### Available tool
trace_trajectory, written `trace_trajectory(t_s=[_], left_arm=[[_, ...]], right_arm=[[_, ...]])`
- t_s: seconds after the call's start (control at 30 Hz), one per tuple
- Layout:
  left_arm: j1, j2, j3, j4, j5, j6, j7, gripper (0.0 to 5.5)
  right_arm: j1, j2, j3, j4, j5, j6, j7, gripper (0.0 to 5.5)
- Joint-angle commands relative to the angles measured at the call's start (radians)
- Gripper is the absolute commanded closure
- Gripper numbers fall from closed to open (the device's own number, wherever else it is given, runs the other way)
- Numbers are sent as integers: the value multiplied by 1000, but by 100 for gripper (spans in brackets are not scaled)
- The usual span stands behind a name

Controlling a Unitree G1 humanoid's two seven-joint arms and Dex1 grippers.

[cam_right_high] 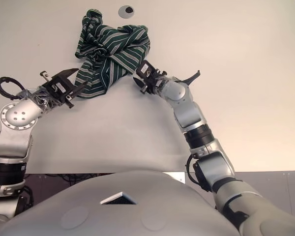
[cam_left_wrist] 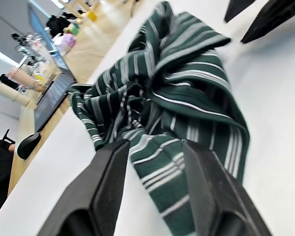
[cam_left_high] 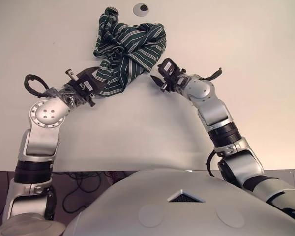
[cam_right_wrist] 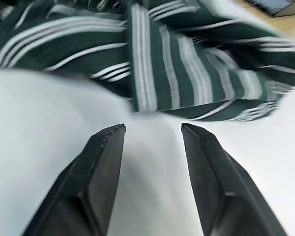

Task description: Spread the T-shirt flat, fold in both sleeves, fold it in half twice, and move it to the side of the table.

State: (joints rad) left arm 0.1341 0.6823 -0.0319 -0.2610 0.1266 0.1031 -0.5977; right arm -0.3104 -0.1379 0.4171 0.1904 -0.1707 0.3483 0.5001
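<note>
- Left eye view puts the T-shirt [cam_left_high: 130, 46], dark green with pale stripes, in a twisted heap on the white desk [cam_left_high: 246, 118], toward its far middle and just short of a small round disc [cam_left_high: 141, 8].
- Left jaws are at the heap's near-left edge and right jaws just beside its near-right edge, one arm on each side.
- Left wrist view shows what the head views cannot. The left jaws stand part open with a striped fold lying between them, not pinched.
- Right wrist view shows the right jaws about equally part open and holding nothing. Bare desk lies between them and the cloth edge is just ahead.
- The shirt looks soft, light and limp. It will likely sag, drag and carry its twist along rather than hold any shape.
- The best hold is probably a free outer edge, hem or shoulder, one on each side. The knotted middle would only lift as a clump.
</note>
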Motion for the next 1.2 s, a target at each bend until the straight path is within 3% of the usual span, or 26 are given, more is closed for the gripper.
trace_trajectory(t_s=[0.03,0.2,0.53,0.9,1.03,1.2], left_arm=[[-12,4,-1,-13,8,10,-3,360],[-2,4,-2,-26,7,16,-6,360],[-7,-8,-12,-32,7,18,-3,360],[-4,16,-10,-20,3,7,-30,358],[40,85,-20,-56,5,6,-113,358],[57,140,-35,-75,12,16,-184,295]], right_arm=[[-73,-33,61,74,-117,-102,-58,341],[-117,-50,108,138,-245,-259,-163,341],[-149,-55,160,225,-378,-378,-213,341],[-149,-42,140,207,-401,-409,-231,539],[-89,-28,56,89,-260,-314,-110,549],[-63,-24,-26,-18,-144,-186,-38,550]])
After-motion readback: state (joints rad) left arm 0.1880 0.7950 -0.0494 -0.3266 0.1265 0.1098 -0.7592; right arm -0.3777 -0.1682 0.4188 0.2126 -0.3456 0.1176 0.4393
